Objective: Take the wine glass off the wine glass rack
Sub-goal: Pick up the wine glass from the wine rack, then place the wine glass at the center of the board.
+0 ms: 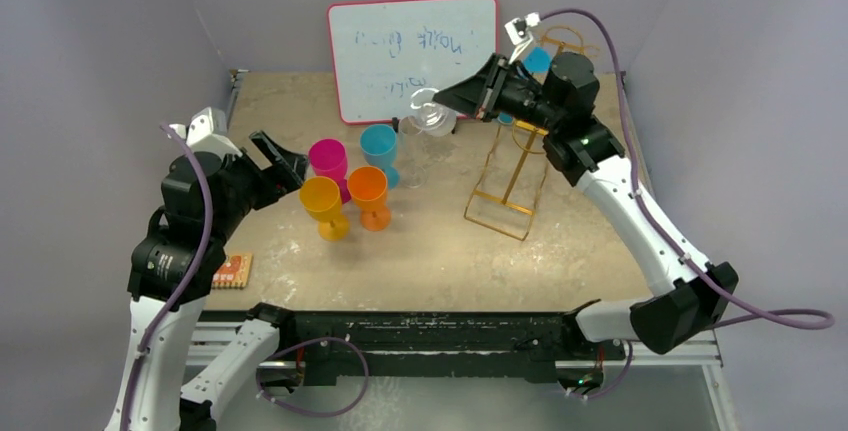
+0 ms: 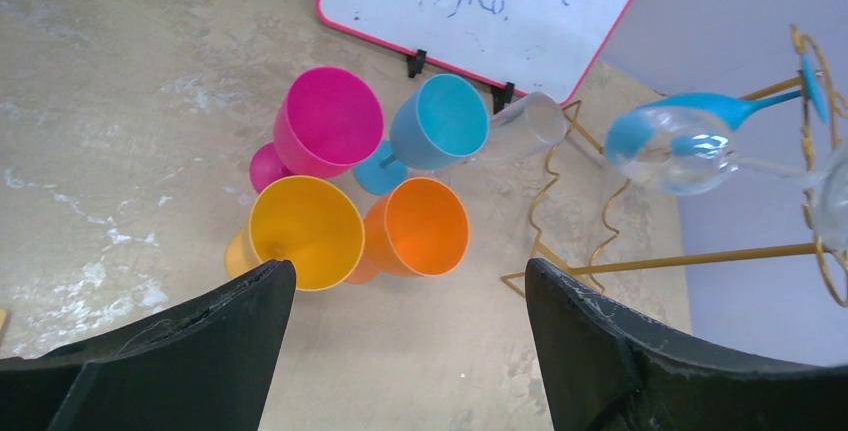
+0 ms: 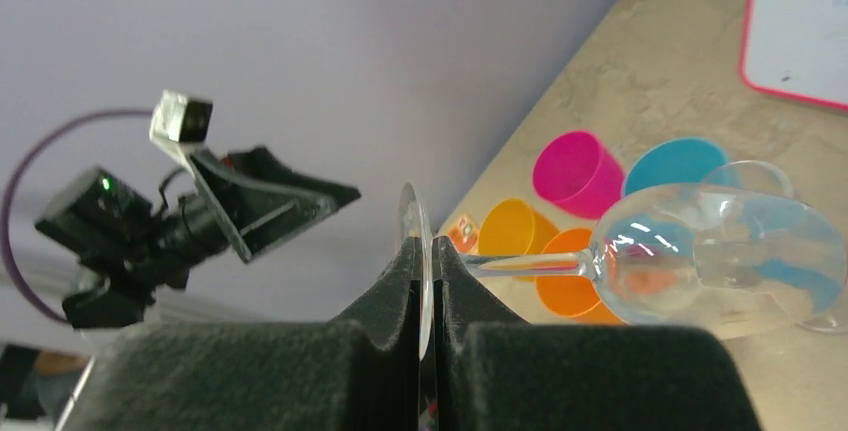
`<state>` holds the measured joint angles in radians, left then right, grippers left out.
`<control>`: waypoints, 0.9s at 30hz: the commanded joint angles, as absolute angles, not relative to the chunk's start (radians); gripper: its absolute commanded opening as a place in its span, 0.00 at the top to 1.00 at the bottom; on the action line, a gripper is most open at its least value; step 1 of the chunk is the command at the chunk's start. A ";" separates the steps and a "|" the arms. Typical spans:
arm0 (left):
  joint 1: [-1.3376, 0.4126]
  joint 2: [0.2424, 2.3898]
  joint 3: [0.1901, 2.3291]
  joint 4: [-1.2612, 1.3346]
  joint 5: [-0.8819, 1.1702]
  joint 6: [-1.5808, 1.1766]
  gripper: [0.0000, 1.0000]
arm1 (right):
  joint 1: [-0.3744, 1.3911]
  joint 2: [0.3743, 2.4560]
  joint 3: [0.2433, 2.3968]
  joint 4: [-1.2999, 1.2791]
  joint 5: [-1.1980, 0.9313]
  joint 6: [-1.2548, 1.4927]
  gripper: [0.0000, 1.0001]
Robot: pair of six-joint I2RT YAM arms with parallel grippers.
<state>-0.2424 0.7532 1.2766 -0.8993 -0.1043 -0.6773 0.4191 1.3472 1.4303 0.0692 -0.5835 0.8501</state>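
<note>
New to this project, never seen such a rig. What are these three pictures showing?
Two robot arms stand at the near edge of a table, each ending in a two-finger gripper. The wide picture is from a fixed camera above and behind them; the other two are from cameras on the wrists. On the table: a whiteboard, four coloured plastic cups and a gold wire rack with a blue wine glass on it. The right gripper is shut on the foot of a clear wine glass, held sideways in the air. The left gripper is open and empty.
</note>
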 commanded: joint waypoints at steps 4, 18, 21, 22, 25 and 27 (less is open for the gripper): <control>-0.239 0.721 1.271 -0.790 -0.038 -0.712 0.16 | 0.597 1.294 1.441 0.078 -0.614 0.652 1.00; -0.239 0.759 1.259 -0.778 -0.016 -0.731 0.17 | 0.947 1.116 1.157 0.134 -0.353 0.479 1.00; -0.239 0.755 1.229 -0.664 0.234 -0.711 0.20 | 0.959 1.106 1.123 0.129 -0.306 0.482 1.00; -0.239 0.754 1.213 -0.624 0.347 -0.709 0.20 | 0.959 1.102 1.115 0.131 -0.295 0.484 1.00; -0.239 0.751 1.166 -0.535 0.609 -0.703 0.22 | 0.960 1.091 1.094 0.150 -0.293 0.486 1.00; -0.239 0.738 1.147 -0.511 0.697 -0.685 0.24 | 0.960 1.091 1.084 0.167 -0.296 0.496 1.00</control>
<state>-0.2424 0.7567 1.1763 -0.6674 0.3622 -0.7147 0.9550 1.1282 1.0847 0.0441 -0.3305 0.5129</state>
